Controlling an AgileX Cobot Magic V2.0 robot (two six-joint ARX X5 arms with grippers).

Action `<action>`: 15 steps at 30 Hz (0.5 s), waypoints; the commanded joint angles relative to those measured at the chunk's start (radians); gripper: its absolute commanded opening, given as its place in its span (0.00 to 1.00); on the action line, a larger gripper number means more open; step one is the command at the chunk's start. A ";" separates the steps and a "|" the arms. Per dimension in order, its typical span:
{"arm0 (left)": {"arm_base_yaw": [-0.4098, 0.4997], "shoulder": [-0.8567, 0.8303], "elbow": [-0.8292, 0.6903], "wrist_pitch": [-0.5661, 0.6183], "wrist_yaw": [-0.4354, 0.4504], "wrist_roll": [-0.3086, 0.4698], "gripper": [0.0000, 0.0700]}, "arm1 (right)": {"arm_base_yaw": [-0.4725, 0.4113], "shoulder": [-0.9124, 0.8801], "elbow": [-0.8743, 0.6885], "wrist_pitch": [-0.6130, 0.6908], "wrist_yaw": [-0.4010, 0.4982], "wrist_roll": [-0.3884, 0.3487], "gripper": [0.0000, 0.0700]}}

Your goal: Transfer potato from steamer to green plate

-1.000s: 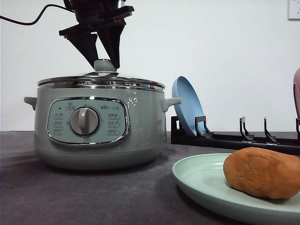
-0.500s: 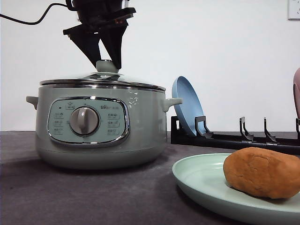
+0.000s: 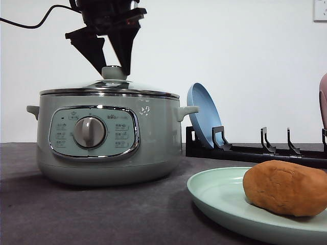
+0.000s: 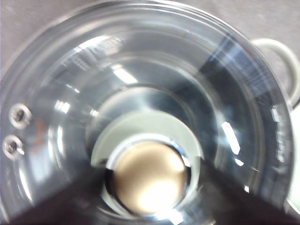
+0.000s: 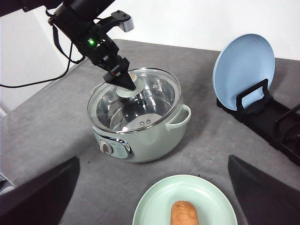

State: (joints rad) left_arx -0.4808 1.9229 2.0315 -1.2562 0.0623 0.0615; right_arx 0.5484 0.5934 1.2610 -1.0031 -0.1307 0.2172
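While the potato [image 3: 285, 187] sits on the green plate [image 3: 219, 196], left gripper [image 3: 113, 70] straddles the steamer [image 3: 110, 138] lid knob [image 3: 113, 72], grip unclear; right gripper [image 5: 150, 197] spread open

The left arm [image 5: 70, 18] is showing as a chunky matte-black body, and its hand [image 3: 109, 65] is ending in two flat, wedge-shaped black fingers [image 3: 93, 51] that are tapering to narrow tips. A thin black cable [image 3: 30, 20] is looping away from it across the pale wall. A small green light [image 5: 90, 41] is glowing on the wrist housing, with a pale grey block [image 5: 126, 23] sitting at its side. The right hand's fingers [image 5: 40, 197] are looming as two dark, blurred wedges.
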 commanded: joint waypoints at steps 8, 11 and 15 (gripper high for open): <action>0.030 -0.133 0.038 -0.001 0.009 -0.047 1.00 | 0.005 0.005 0.016 0.007 0.000 0.010 0.92; 0.035 -0.204 0.038 -0.017 0.009 -0.062 1.00 | 0.005 0.005 0.016 0.007 0.000 0.010 0.92; 0.035 -0.312 0.037 -0.037 0.009 -0.087 1.00 | 0.005 0.005 0.016 0.007 0.000 0.010 0.92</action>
State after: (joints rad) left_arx -0.4416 1.6183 2.0373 -1.2930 0.0700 -0.0033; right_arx 0.5488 0.5934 1.2610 -1.0035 -0.1307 0.2172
